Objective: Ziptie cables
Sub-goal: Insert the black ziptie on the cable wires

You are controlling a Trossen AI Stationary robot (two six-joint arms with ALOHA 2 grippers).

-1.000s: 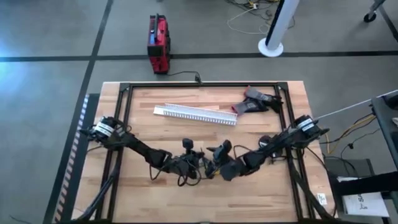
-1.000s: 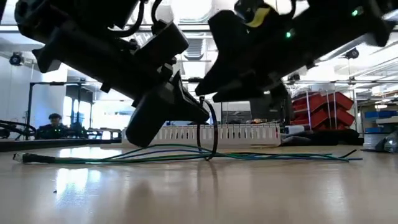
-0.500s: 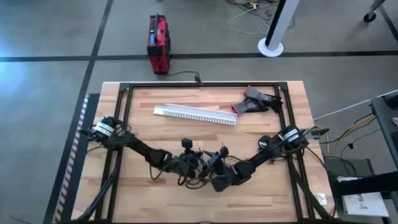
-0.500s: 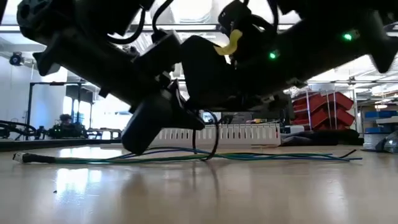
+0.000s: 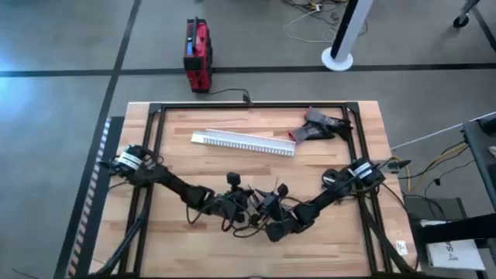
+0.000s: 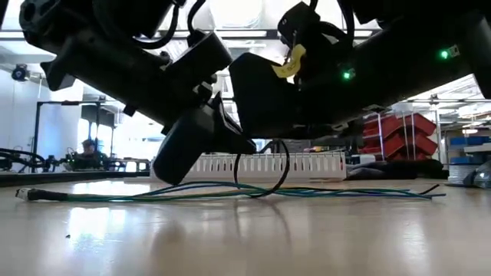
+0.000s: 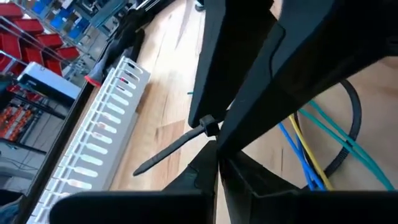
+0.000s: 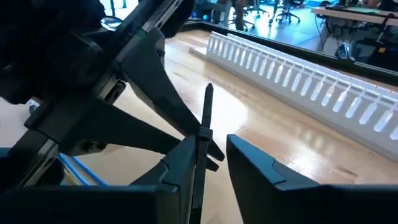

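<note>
High view: two dark arms meet low over the front middle of the wooden table [image 5: 178, 163]. Left gripper [image 5: 242, 211] and right gripper [image 5: 267, 217] sit almost touching above the cables [image 6: 230, 192], which lie flat in a thin pale, green and blue run along the tabletop. A black ziptie [image 6: 261, 170] curves in a loop around the bundle, its free tail [image 7: 171, 149] poking out past the locking head. Left fingers look closed around the ziptie head; whether the right fingers are pinching the strap cannot be told. Behind them lies a white slotted channel [image 5: 243, 142].
</note>
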